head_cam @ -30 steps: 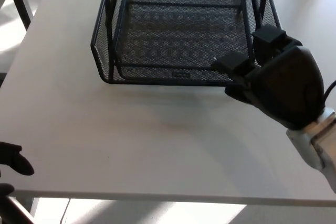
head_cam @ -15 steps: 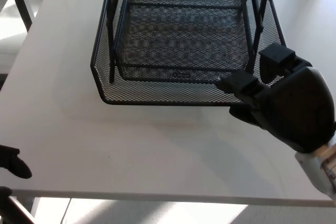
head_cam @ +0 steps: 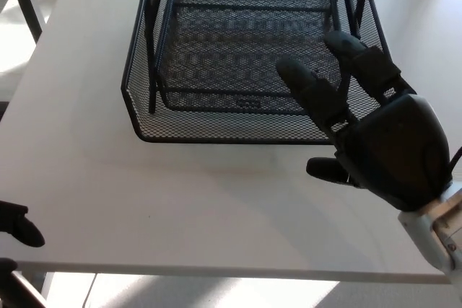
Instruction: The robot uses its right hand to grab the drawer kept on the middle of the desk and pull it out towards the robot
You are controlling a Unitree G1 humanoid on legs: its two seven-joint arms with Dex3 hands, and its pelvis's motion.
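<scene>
Looking down from the head view, the only cam here: the drawer [head_cam: 245, 55], a black wire-mesh tray in a dark frame, sits mid-desk, its long axis running away from the robot and its front lip facing the robot, w/ bare white desk [head_cam: 180, 200] between that lip and the near edge. The right hand [head_cam: 361, 131] comes in from the lower right, palm bulk over the desk just off the drawer's front-right corner, its two thick fingers [head_cam: 317, 95] spread apart and stretched up-left across the front rim, tips over the mesh floor inside. Thumb pokes out to the left below the lip, over the desk. So the hand is open, holding nothing; fingers lie above/over the front rim rather than hooked on it, though from this angle I can't say for sure whether any pad touches the wire. The key relation: the front lip lies under and slightly toward the robot from the fingertips, thumb on the outer side of it, so the rim sits roughly between fingers and thumb; my read is that curling down would catch the rim near the right corner, and a pull off-centre like that could skew the drawer. The left hand [head_cam: 18, 225] shows only as a dark bit at the lower-left edge, well apart from the drawer; can't tell its state. Right hand is by far the nearer.
</scene>
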